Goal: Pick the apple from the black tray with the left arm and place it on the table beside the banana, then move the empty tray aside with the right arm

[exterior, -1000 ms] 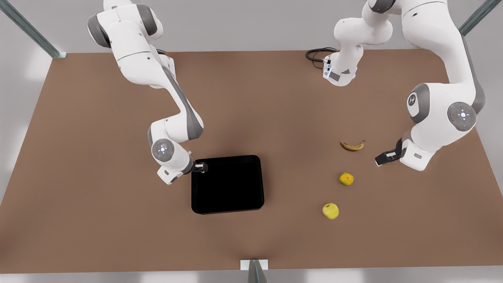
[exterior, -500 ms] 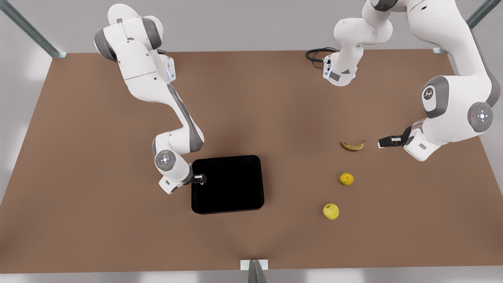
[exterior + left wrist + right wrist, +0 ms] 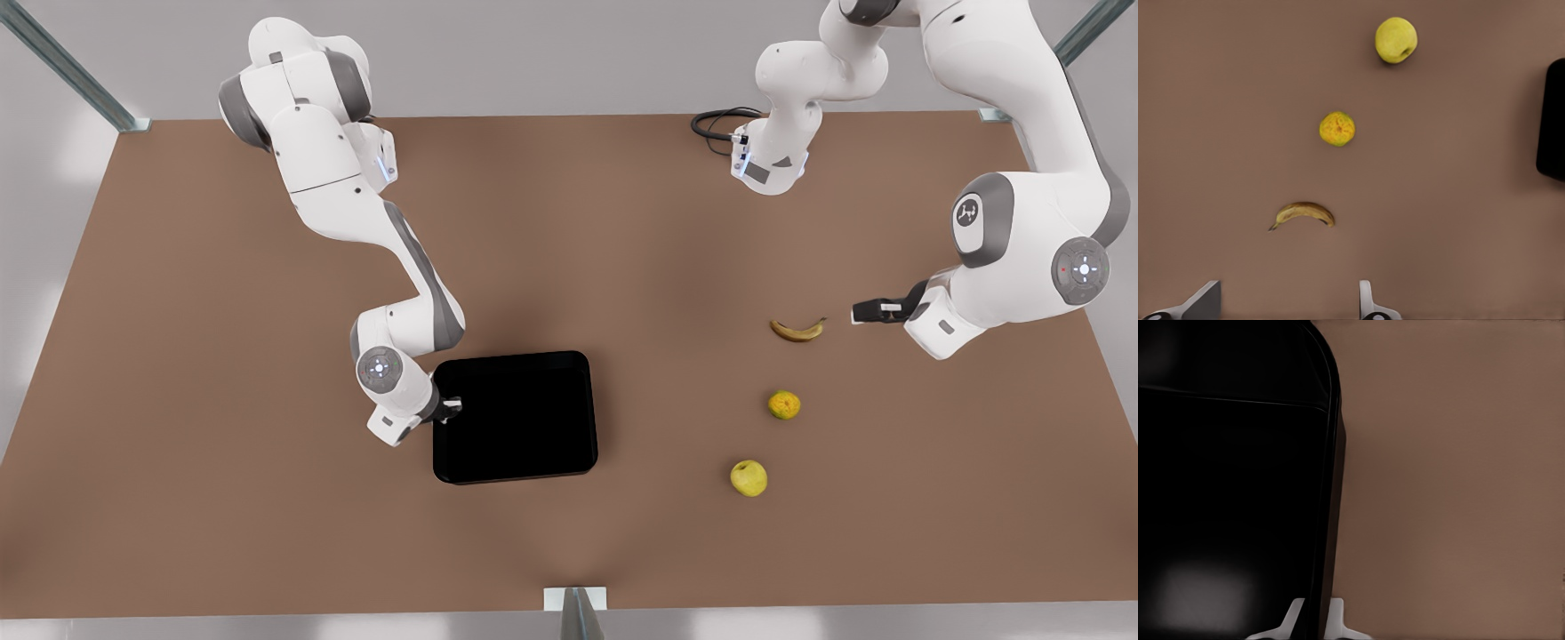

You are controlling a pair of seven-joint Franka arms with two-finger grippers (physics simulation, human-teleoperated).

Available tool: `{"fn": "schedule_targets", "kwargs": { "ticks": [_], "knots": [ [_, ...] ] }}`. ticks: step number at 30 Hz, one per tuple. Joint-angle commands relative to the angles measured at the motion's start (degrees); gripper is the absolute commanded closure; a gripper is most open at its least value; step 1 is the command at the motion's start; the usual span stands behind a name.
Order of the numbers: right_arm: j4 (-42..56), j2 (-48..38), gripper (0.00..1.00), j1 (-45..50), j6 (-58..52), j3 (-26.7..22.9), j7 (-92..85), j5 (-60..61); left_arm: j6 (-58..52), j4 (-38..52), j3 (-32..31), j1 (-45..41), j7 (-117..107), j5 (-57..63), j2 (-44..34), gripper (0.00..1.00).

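The small smooth yellow-green apple (image 3: 749, 477) lies on the matte brown table (image 3: 178, 373) nearest the camera, apart from the mottled orange-yellow fruit (image 3: 783, 404) and the brown-patched banana (image 3: 797, 331) beyond. The right gripper (image 3: 449, 408) pinches the glossy black tray (image 3: 516, 418) by its rim. The left gripper (image 3: 867, 310), fingers spread, hovers just beside the banana; no writing is legible.

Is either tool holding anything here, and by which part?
The right tool straddles the glossy black tray's side rim; whether it is clamped cannot be told. The left tool is open, holding nothing.
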Motion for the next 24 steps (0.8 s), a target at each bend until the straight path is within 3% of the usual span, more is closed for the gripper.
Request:
{"fn": "schedule_targets", "kwargs": {
  "ticks": [1, 12, 19, 24],
  "knots": [
    [0.03, -0.06, 0.70, 0.01, 0.08, 0.00, -7.11, -0.06, -0.29, 0.03, 0.00, 0.00, 3.47, 0.11, -0.06, 0.00],
    [0.12, -1.47, 0.85, -0.26, -1.41, -0.09, -7.90, -0.14, -0.29, 0.03, 0.00, 0.00, 3.47, 0.11, -0.06, 0.00],
    [0.12, -10.08, 0.85, -3.24, -15.21, -0.79, -13.70, -0.14, -0.29, 0.03, 0.00, 0.00, 3.38, 0.11, -0.06, 0.00],
    [-1.12, -17.73, 0.85, -4.04, -31.38, -10.72, -27.05, -0.23, -0.29, 0.03, 0.00, 0.00, 3.03, 0.11, -0.06, 0.00]
  ]
}}
